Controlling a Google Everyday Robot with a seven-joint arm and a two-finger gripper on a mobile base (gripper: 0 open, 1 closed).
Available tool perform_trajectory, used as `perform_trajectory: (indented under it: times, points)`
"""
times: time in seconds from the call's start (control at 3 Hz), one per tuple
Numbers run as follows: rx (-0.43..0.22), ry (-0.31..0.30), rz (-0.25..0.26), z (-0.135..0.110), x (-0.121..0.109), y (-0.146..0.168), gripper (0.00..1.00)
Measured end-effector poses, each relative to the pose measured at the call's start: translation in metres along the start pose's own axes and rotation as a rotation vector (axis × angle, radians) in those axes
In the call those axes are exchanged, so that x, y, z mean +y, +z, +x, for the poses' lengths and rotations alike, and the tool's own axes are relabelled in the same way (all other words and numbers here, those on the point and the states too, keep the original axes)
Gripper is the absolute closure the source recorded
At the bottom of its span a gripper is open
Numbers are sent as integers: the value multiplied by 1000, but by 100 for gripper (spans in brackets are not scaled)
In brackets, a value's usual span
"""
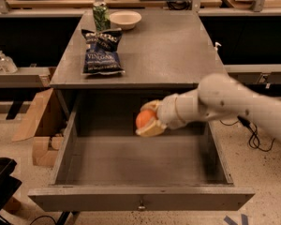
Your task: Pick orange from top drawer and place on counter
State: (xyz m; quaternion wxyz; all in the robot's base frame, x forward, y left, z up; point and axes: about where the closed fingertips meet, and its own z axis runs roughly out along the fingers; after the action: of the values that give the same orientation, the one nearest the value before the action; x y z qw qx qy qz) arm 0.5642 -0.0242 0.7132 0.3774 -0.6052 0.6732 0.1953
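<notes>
The orange (143,119) is held between the cream fingers of my gripper (147,120), which is shut on it. The gripper reaches in from the right on a white arm (225,102) and holds the orange up above the floor of the open top drawer (140,161), near the level of the cabinet's front edge. The drawer's grey front panel with its small metal pull (141,204) is at the bottom of the view. The grey counter (168,46) lies just behind and above the gripper.
On the counter stand a dark chip bag (102,51), a green can (100,15) and a white bowl (125,19), all at the back left. A cardboard box (37,125) sits on the floor to the left. Wooden benches with cables run behind.
</notes>
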Motion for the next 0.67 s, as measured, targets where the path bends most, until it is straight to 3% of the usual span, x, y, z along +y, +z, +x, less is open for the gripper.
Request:
perform_trajectory:
  times: [0.33,0.67]
  points:
    - [-32,-6,4,-43,-45,-61,100]
    - [-52,17,-31,-78,-75,-98,100]
